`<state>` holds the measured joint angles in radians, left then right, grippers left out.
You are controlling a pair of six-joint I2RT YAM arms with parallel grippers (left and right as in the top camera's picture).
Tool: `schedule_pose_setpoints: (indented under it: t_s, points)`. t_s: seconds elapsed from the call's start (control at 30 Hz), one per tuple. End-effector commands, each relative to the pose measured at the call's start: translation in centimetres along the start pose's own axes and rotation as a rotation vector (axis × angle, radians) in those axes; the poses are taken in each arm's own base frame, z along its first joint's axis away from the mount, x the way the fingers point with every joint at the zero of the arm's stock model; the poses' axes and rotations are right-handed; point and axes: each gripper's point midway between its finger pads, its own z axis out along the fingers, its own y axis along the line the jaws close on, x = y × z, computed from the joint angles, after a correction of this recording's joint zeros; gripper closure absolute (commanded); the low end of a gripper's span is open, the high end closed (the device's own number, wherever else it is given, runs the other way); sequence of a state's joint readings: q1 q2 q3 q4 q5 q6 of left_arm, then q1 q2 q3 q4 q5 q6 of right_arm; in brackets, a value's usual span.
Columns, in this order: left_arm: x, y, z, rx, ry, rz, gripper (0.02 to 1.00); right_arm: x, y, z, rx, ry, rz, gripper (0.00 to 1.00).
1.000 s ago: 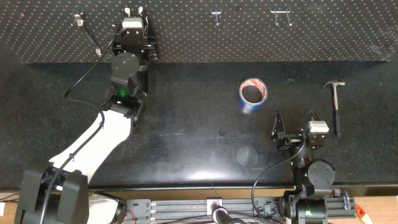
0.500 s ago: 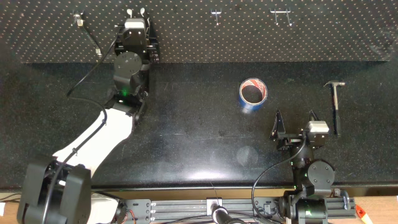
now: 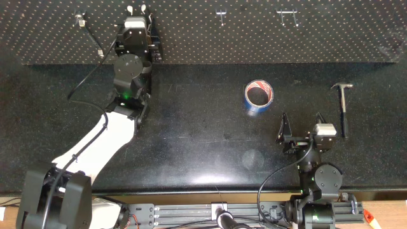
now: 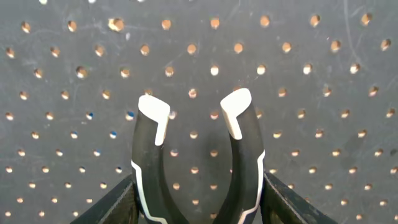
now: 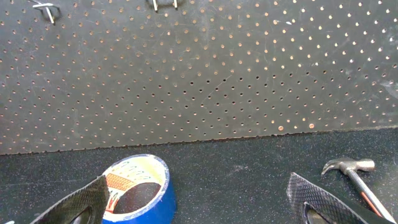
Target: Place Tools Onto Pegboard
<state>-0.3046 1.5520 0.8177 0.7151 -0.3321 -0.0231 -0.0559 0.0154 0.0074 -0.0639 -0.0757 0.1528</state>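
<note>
A pair of pliers [image 4: 196, 149] with black handles and white tips is held against the pegboard [image 4: 311, 74], handles pointing away from the wrist. My left gripper [image 4: 198, 208] is shut on its lower part; from above, the left gripper [image 3: 136, 28] is up at the pegboard [image 3: 254, 32] and the white handle tips [image 3: 137, 9] stick out past it. A blue tape roll [image 3: 259, 95] [image 5: 137, 186] and a hammer [image 3: 343, 108] [image 5: 351, 171] lie on the black table. My right gripper [image 3: 300, 124] [image 5: 199, 211] stands open near the table's front, between tape and hammer, holding nothing.
Metal hooks [image 3: 220, 14] [image 3: 287, 16] stick out of the pegboard at upper middle and right, and another hook [image 3: 81, 20] at upper left with a black cable [image 3: 95, 39] below it. The black table [image 3: 191, 127] is bare in the middle.
My left gripper with the pliers has hardly moved, still at the pegboard. The right arm, tape and hammer have not moved.
</note>
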Motion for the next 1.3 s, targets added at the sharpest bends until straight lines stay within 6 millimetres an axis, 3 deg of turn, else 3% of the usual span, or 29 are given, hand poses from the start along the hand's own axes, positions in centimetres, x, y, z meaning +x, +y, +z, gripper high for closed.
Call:
schedule_pose_setpoints:
  t_s: [0.03, 1.13, 1.17, 1.3]
  points:
    - [-2.4, -0.2, 0.0, 0.003, -0.070, -0.019, 0.989, 0.2, 0.0, 0.0, 0.002, 0.004, 0.011, 0.069]
    - [3.8, -0.3, 1.5, -0.001, 0.081, 0.029, 0.991, 0.2, 0.0, 0.0, 0.002, 0.004, 0.011, 0.069]
    - [3.9, -0.3, 1.5, -0.002, 0.086, 0.030, 0.972, 0.2, 0.0, 0.0, 0.002, 0.004, 0.011, 0.069]
    - [4.8, -0.3, 1.4, -0.002, 0.119, 0.042, 0.695, 0.2, 0.0, 0.0, 0.002, 0.004, 0.011, 0.069]
